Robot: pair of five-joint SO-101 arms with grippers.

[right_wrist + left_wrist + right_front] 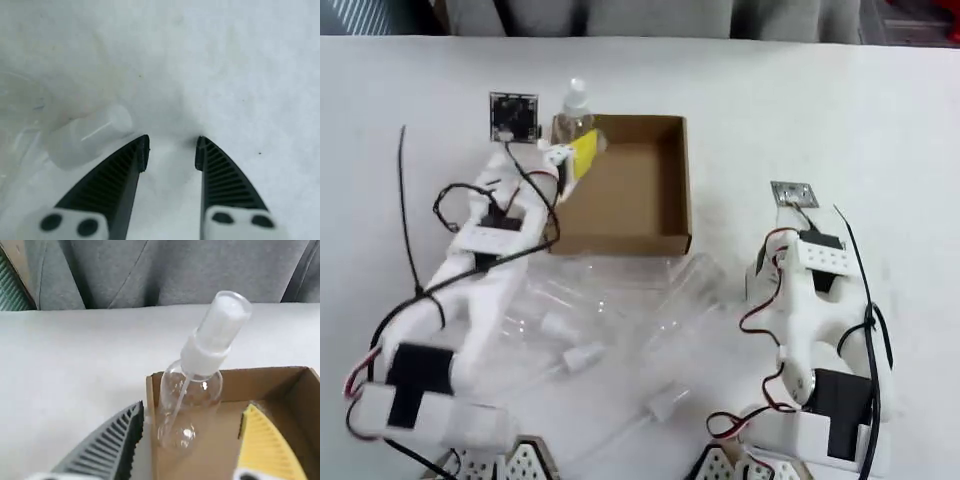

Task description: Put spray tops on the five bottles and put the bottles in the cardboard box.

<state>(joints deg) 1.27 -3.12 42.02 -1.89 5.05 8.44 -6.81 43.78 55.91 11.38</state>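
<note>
On the bench (820,110), the cardboard box (630,190) sits upper centre. One capped bottle (192,400) stands at its upper-left corner, with my left pincer (192,412) spread open around it. The other bottles (680,290) and loose spray tops (582,357) lie below the box, still to do. My right pincer (171,147) gapes empty.

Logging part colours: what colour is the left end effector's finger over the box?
Yellow finger, best in the left wrist view.
</note>
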